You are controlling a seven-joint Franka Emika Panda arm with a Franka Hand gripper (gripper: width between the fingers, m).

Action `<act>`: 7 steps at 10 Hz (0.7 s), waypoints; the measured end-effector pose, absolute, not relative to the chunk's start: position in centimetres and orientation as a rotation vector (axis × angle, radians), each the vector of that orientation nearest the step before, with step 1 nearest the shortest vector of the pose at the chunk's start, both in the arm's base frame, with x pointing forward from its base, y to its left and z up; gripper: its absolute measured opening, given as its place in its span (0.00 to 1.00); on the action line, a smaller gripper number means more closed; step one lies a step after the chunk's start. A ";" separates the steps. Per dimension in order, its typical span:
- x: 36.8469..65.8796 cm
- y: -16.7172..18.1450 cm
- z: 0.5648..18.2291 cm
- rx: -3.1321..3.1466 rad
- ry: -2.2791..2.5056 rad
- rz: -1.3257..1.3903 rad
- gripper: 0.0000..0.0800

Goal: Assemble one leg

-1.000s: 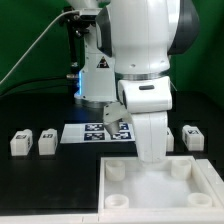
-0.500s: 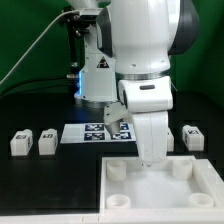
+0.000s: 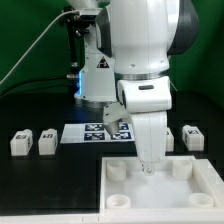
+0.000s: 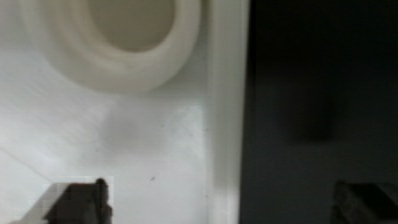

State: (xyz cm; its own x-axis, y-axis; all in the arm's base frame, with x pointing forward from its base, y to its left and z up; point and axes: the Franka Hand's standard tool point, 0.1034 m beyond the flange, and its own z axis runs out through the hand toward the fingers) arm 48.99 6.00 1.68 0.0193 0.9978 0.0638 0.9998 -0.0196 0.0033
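Arm (image 3: pixel 140 50), held at the same height over the last second, so that its lower end still stands close above the tray (image 3: pixel 160 195). No leg has been collected. Two legs lie on the worktop (image 3: pixel 50 185) at the exterior view's right, and two others (image 3: pixel 20 142) lie left of the marker board (image 3: pixel 95 132). The claw (image 4: pixel 222 205) is spread wide and empty, straddling the tray's edge near a corner socket (image 4: pixel 125 40). Judged a release, with the tray's edge just let go.
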 end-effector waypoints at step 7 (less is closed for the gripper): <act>48.9 6.0 2.3 -2.291 -2.103 -0.093 0.81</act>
